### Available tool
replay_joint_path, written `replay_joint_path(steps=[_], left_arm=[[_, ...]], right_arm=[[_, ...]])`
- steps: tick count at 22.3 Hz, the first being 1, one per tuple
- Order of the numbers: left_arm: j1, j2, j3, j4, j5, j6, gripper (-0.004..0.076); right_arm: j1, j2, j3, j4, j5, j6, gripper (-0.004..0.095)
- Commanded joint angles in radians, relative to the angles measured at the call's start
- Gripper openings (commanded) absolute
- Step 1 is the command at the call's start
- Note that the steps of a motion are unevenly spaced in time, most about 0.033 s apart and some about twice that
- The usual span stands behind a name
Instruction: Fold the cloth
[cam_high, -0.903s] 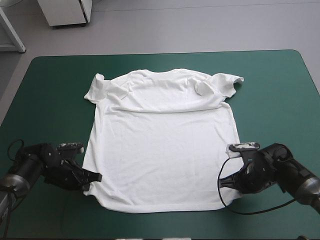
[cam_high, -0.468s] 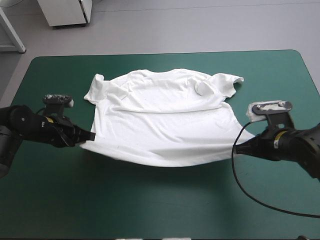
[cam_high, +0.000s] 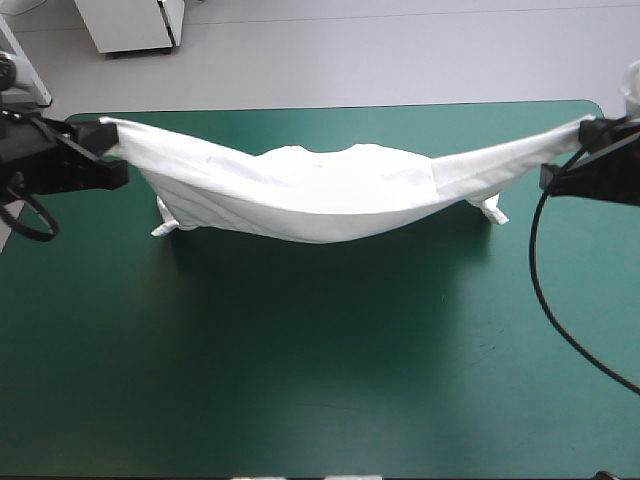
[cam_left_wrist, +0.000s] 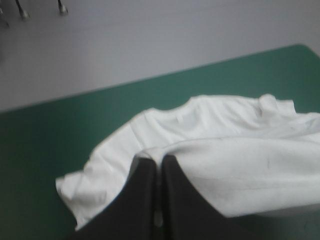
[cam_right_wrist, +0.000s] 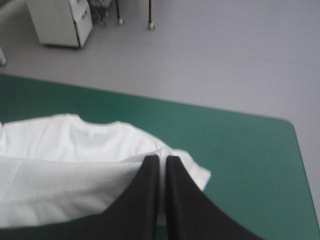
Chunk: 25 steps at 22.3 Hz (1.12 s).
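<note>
**Counter** (cam_high: 320, 380): teal-green cover. Its near half lies bare in front of you. The one item on it sits toward the far edge.

**T-shirt** (cam_high: 320, 190): white, short-sleeved, one piece.
- The hem side is held up off the counter and stretched from side to side between your two grippers. It is high at both ends and sags in a smooth curve at the middle.
- The shoulder part rests on the counter near the far edge, about midway between the left and right edges.
- The hanging sheet covers most of that resting part in the high view, so only its far outline shows beyond the sheet.
- The right wrist view looks over the sheet and shows the collar (cam_right_wrist: 75, 122) lying flat.
- Faint slanting creases run toward the corner held at the left.

**Left gripper** (cam_high: 105, 135): raised over the counter's left edge, close to the far left corner. Its black fingers are clamped together on one hem corner. In its own wrist view (cam_left_wrist: 157, 161) they meet in a narrow arch, with the cloth (cam_left_wrist: 240, 165) bunched at the tips and spreading away ahead of them.

**Right gripper** (cam_high: 588, 130): raised over the right edge, close to the far right corner. Its fingers are likewise pressed tight on the opposite hem corner (cam_right_wrist: 159, 159), with the sheet (cam_right_wrist: 65, 170) running off to one side of them.

**Sleeve tip** (cam_high: 165, 225): pokes out from under the sheet on the side toward the left edge, flat on the cover.

**Second sleeve tip** (cam_high: 492, 210): the same, toward the right edge.
</note>
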Motion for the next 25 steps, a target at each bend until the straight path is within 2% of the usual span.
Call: replay_joint_path(steps=[1,5,8,10,13,15,20,25], left_arm=[[-0.003,-0.021,-0.159,-0.033,-0.068,0.016,-0.0022],[-0.003,-0.021,-0.342,-0.037,-0.181,0.034,-0.0022],[-0.003,-0.019,-0.461,-0.102,-0.298,0.034,-0.0022],[-0.003,-0.019,-0.5,-0.176,-0.358,0.039,-0.0022],[-0.003,-0.019,-0.536,-0.215,-0.401,0.043,-0.0022],[-0.003,-0.014,-0.541,-0.211,-0.404,0.043,-0.0022],[-0.003,0.146,-0.541,-0.203,-0.384,0.009,-0.0022],[-0.003,0.277,-0.541,-0.209,-0.496,0.013,-0.0022]], right_arm=[[-0.002,0.046,-0.197,-0.018,-0.005,-0.066,-0.0013],[-0.002,0.135,-0.504,0.026,-0.027,-0.15,-0.0012],[-0.002,0.215,-0.779,0.118,-0.04,-0.21,-0.001],[-0.002,0.23,-0.864,0.17,-0.089,-0.249,-0.001],[-0.002,0.223,-0.88,0.216,-0.187,-0.254,0.0006],[-0.002,0.223,-0.878,0.203,-0.191,-0.254,0.0006],[-0.002,0.295,-0.753,0.04,-0.184,-0.254,0.0006],[-0.002,0.401,-0.669,-0.086,-0.363,-0.196,0.0004]])
